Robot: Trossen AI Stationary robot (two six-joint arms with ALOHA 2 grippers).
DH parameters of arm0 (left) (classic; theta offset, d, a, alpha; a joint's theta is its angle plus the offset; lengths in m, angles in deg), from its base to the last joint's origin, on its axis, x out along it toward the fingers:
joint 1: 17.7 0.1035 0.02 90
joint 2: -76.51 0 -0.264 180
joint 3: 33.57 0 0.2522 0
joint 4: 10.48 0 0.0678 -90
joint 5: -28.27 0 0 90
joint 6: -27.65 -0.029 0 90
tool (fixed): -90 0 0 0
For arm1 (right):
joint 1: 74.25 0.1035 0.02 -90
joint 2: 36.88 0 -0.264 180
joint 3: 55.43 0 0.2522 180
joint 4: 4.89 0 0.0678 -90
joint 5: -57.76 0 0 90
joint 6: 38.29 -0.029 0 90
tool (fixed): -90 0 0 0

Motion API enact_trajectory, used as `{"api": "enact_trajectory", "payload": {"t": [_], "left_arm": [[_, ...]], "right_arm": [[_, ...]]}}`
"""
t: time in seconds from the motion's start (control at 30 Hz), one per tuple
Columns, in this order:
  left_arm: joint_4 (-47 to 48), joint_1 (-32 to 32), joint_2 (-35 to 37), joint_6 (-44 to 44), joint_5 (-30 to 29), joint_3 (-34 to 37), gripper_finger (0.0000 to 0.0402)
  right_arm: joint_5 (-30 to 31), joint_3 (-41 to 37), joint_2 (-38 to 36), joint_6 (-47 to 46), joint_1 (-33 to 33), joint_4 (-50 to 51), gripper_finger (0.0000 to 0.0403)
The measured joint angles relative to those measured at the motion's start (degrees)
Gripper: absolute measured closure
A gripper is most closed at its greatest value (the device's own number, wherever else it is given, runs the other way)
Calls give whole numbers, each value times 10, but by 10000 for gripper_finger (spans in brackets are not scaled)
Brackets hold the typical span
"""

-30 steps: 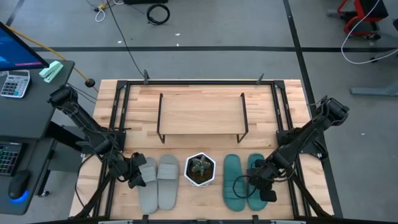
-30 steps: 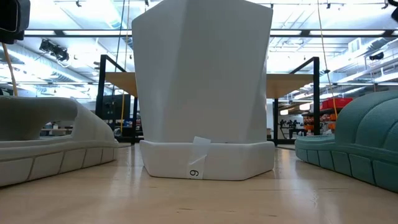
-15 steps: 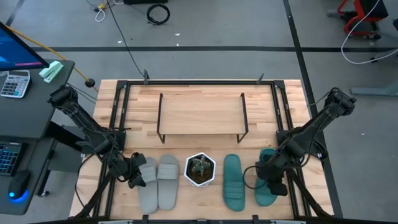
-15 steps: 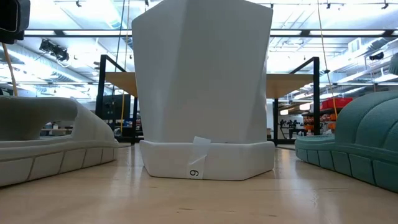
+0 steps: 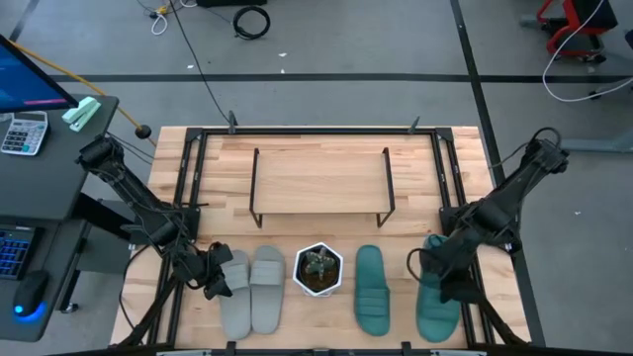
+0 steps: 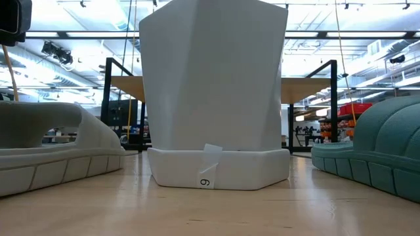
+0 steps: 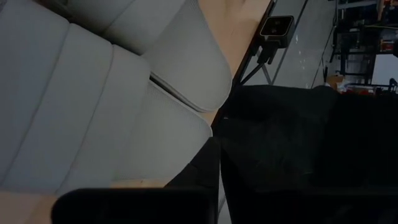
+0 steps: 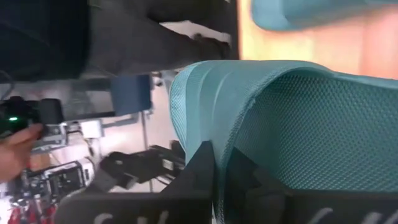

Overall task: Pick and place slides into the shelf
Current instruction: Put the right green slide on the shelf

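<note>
Two light grey slides [image 5: 252, 292] lie side by side on the table's near left. My left gripper [image 5: 220, 277] is at the outer side of the left grey slide's strap [image 7: 93, 93]. One teal slide [image 5: 371, 289] lies flat to the right of the white pot. My right gripper [image 5: 435, 269] is shut on the other teal slide [image 5: 438, 309] near the table's right edge. The shelf [image 5: 318, 183] stands at the table's far middle with a bare board. My right gripper pinches the teal slide's wide strap [image 8: 261, 112] at its edge, the strap wall between the two fingers [image 8: 204, 168]. The fingers come from above and the far right. The slide hangs below the gripper, its heel toward the far side; whether it is clear of the table does not show.
A white hexagonal pot with a plant [image 5: 317, 269] stands between the grey and teal pairs and fills the low view [image 6: 213, 92]. Dark frame rails [image 5: 450, 188] run along the table's sides. Bare wood lies between the shelf and the slides.
My right gripper has carried the teal slide toward the table's right edge, away from its mate, which has stayed in place. The held slide has turned and is still beside the other, just left of the right rail.
</note>
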Motion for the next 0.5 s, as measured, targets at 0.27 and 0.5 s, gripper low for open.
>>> {"api": "enact_trajectory", "payload": {"t": [0.27, 0.5], "left_arm": [[0, 0, 0, 0, 0, 0, 391], [-1, 0, 0, 0, 0, 0, 378]], "right_arm": [[-17, 83, 0, 13, -46, 47, 392], [-51, 144, 9, 94, -125, 126, 392]]}}
